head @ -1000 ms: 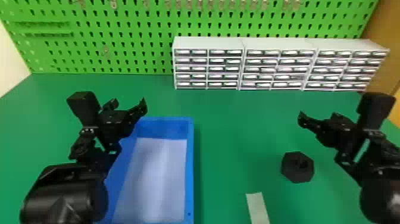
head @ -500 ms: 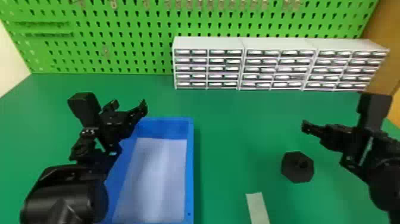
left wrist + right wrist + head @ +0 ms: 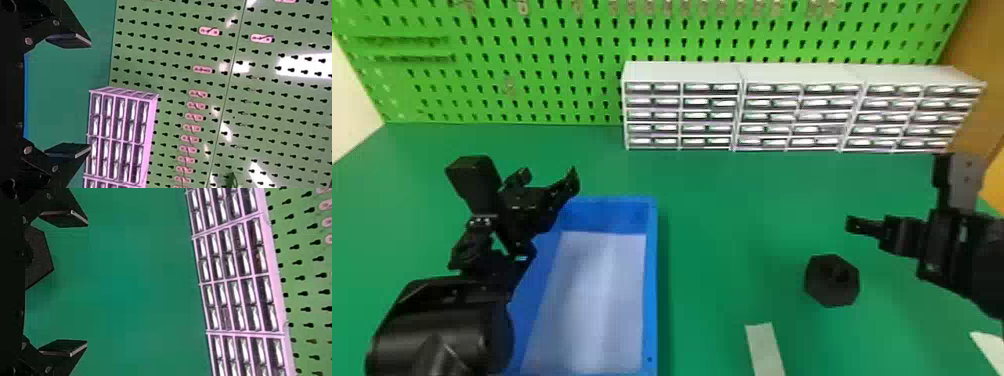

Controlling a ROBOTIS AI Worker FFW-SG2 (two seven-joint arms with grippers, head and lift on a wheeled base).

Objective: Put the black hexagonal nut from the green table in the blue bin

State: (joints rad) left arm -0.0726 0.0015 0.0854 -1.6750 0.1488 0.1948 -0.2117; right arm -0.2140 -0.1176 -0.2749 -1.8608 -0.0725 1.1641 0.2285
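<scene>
Green table, black hexagonal nut, blue bin, left gripper and right gripper spread wide

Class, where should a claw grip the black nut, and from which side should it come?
Best across two opposite outer flats of the nut, coming down from above, likely with the right claw, the nearer one. The nut lies on the table with its holed, six-sided face up, so two opposite flats should suit the two fingers.
</scene>
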